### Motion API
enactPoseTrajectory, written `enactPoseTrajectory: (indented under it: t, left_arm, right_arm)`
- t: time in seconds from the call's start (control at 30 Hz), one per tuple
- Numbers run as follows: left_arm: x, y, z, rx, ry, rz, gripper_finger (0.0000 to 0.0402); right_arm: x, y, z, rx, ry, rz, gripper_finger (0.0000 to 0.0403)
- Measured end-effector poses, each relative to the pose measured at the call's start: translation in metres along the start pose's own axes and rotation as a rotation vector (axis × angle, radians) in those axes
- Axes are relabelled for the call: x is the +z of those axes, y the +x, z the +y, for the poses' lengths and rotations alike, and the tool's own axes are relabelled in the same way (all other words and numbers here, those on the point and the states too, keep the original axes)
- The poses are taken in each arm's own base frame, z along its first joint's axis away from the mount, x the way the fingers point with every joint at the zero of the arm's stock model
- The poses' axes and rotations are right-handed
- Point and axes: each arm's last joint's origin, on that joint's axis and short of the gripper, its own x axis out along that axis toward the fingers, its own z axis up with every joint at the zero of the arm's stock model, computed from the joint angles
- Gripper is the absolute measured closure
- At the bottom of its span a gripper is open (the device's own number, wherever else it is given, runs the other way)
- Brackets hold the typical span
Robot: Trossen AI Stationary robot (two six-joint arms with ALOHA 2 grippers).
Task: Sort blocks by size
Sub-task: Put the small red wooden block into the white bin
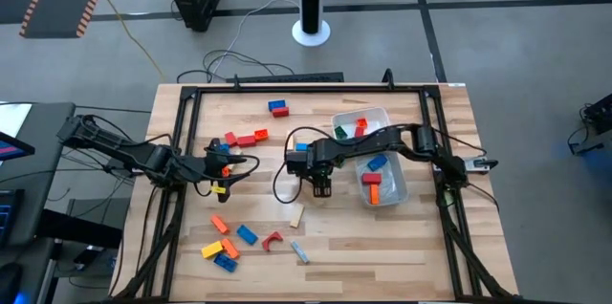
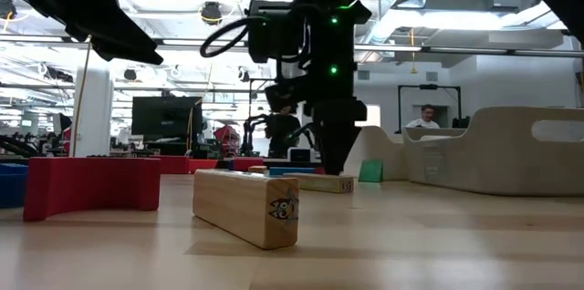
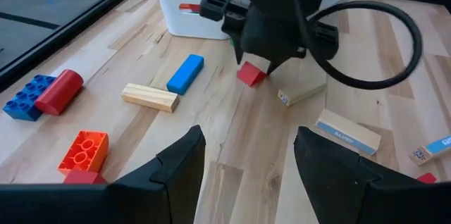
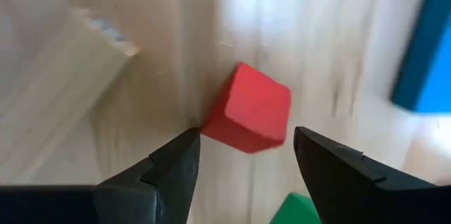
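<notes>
The right gripper (image 1: 320, 187) hung near the middle of the table (image 1: 402, 237), pointing straight down, its jaws spread wide over a small red cube (image 4: 248, 118) that lay on the wood between the fingers (image 4: 163, 171), touching neither as far as I could see. In the left wrist view the same cube (image 3: 251, 74) sat just beneath that gripper, with a tan bar (image 3: 301, 94) beside it. The left gripper (image 1: 229, 165) waited at the table's left side, fingers (image 3: 180, 164) open and empty. Blocks were scattered about: a red pair (image 1: 247, 139) and a blue-and-red piece (image 1: 278, 107) toward the far edge, a tan block (image 1: 296, 214) just in front of the right gripper, and a cluster of orange, blue and yellow ones (image 1: 222, 244) near the front left, with a red arch (image 1: 273, 240) and a pale blue bar (image 1: 300, 251) close by. A white tub (image 1: 346, 117) on the right held green and red pieces, a blue block (image 1: 377, 162) and a red-and-orange one (image 1: 372, 187). From table height the tan block (image 2: 246, 206) loomed in front, the red arch (image 2: 91, 197) to its left.
</notes>
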Motion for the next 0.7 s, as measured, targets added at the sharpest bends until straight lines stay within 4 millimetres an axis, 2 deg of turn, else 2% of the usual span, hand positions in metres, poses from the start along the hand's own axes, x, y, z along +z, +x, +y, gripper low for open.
enactPoseTrajectory:
  t: [0.23,0.7]
  left_arm:
    - [0.0,0.0,0.0,0.0,0.001,0.0,0.0194]
    - [-0.0002,0.0,-0.0005,-0.017,-0.004,0.006,0.0194]
  right_arm:
    - [-0.0025,0.0012,-0.0059,0.061,0.212,0.033,0.0138]
    - [0.0013,0.0014,-0.0067,0.09,0.237,-0.003,0.0137]
